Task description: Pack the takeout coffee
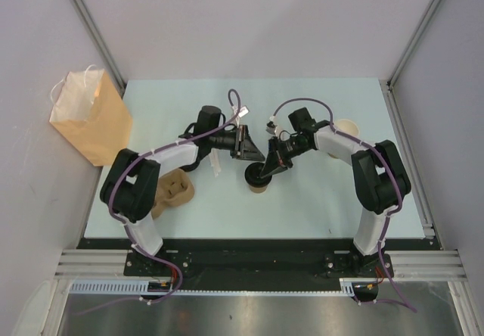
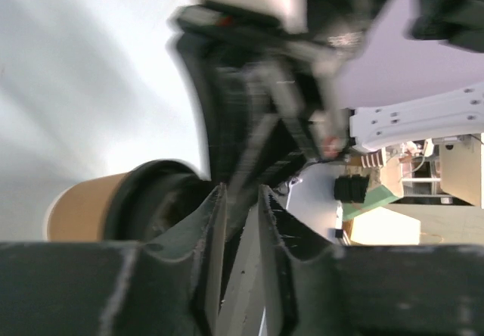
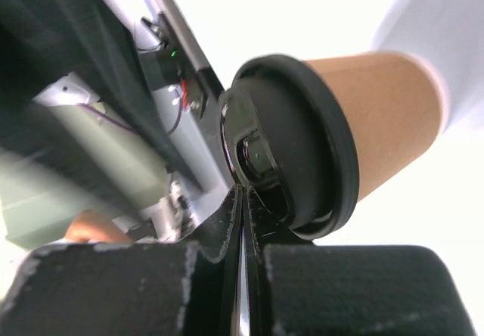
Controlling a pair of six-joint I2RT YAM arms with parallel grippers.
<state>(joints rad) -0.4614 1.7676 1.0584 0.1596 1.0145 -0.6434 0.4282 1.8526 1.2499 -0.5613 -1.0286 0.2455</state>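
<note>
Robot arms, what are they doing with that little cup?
Both arms are reaching toward the takeout coffee in the middle of the table. The right gripper is shut, with its tips right at the cup's black lid. The left gripper hovers beside it, fingers a little apart and holding nothing. The paper bag stands at the far left, and the cup isn't in it yet.

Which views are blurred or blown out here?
Left wrist: heavy motion blur, upper half smeared, small tan kraft-paper cup with round black plastic lid soft. Right wrist: that cup is crisp, with reflections on its lid and the background blown out white. Top external: sharp, even light, soft shadows.
</note>
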